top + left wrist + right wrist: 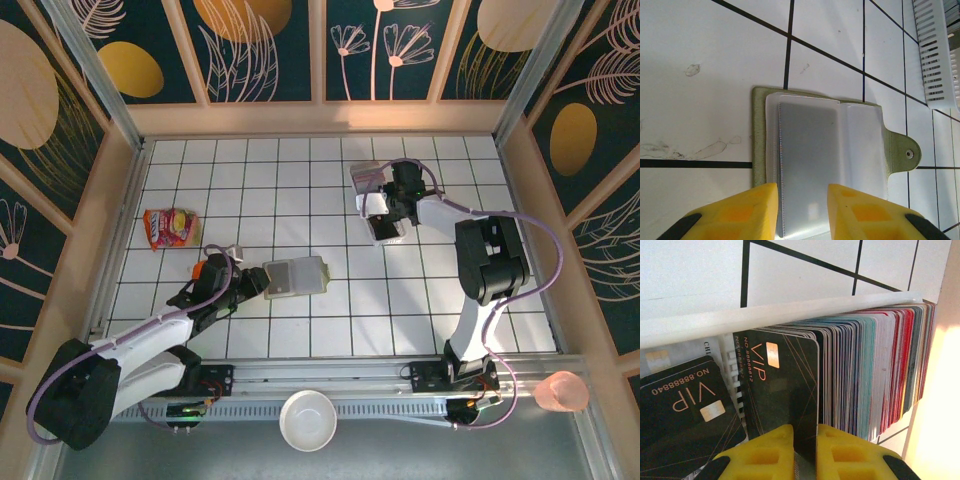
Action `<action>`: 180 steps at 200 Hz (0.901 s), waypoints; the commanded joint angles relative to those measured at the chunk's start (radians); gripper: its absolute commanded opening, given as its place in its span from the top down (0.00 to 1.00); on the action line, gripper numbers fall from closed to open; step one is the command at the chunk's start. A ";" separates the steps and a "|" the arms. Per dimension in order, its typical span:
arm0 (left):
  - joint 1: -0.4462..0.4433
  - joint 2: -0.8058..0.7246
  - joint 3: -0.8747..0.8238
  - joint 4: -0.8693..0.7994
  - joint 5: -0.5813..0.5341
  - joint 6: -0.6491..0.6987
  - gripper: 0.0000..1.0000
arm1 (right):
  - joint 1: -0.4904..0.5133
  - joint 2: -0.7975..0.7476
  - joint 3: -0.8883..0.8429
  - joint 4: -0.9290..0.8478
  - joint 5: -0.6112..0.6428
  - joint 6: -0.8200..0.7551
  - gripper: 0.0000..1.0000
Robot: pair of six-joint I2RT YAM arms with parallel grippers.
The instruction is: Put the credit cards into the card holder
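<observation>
The card holder (298, 277) lies open on the tiled floor, olive-green outside with pale clear sleeves (810, 145) and a snap tab (905, 152) on its right. My left gripper (802, 210) is at its near edge, its yellow fingers apart over the sleeves, pinching nothing. The credit cards (870, 370) stand on edge in a tight many-coloured row inside a white tray (790, 315). My right gripper (805, 440) is closing on the edge of a black VIP card (780, 380) at the front of the row. In the top view the right gripper (388, 212) sits over the tray (368, 178).
A second black VIP card (685, 405) lies flat in the tray, left of the first one. An orange-red snack packet (170, 227) lies at the left. A white bowl (306, 420) and a pink cup (560, 392) sit by the near rail. Wooden walls ring the floor.
</observation>
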 commanded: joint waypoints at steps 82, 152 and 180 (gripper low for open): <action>0.004 -0.004 -0.006 0.023 0.023 -0.001 0.69 | 0.002 -0.087 -0.013 -0.018 0.030 0.007 0.89; 0.004 -0.007 -0.006 0.025 0.025 -0.004 0.69 | -0.001 -0.072 0.003 -0.008 0.040 0.009 0.88; 0.004 -0.005 -0.005 0.023 0.022 -0.004 0.70 | 0.000 -0.063 0.010 -0.001 0.042 0.009 0.85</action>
